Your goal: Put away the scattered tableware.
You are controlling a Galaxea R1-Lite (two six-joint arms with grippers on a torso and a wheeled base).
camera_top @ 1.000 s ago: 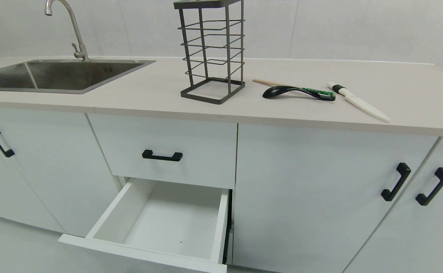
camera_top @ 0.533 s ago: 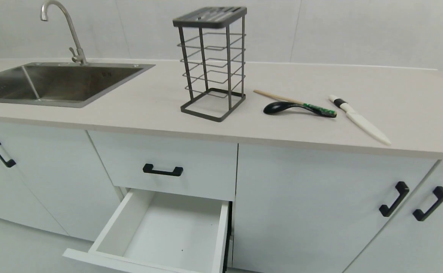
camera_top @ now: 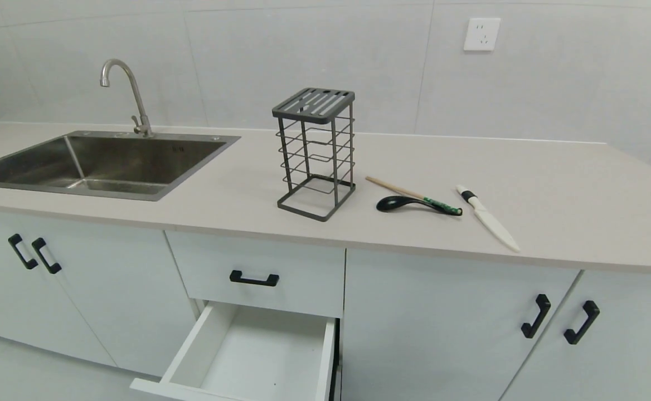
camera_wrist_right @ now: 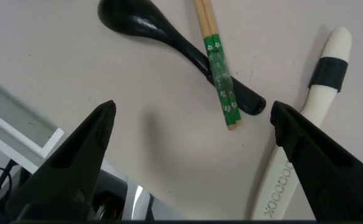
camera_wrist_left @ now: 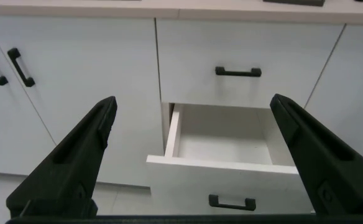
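Observation:
On the counter's right part lie a black spoon [camera_top: 392, 203], a pair of wooden chopsticks [camera_top: 398, 189] with green ends resting across its handle, and a white knife [camera_top: 490, 220] with a black band. My right gripper [camera_wrist_right: 191, 162] hovers open over them, above the spoon [camera_wrist_right: 138, 22], chopsticks [camera_wrist_right: 215, 56] and knife [camera_wrist_right: 312, 124], holding nothing. An open white drawer [camera_top: 325, 362] stands pulled out below the counter. My left gripper [camera_wrist_left: 194, 162] hangs open in front of that drawer [camera_wrist_left: 225, 168], with nothing between its fingers.
A dark wire rack [camera_top: 315, 153] stands upright left of the spoon. A steel sink [camera_top: 108, 161] with a faucet [camera_top: 130, 94] lies at the far left. A shut drawer with a black handle [camera_top: 254, 278] sits above the open one; cabinet doors flank both.
The head camera has tilted up and pulled back, so the counter sits lower and the wall socket shows. The tableware, rack and drawer have not moved.

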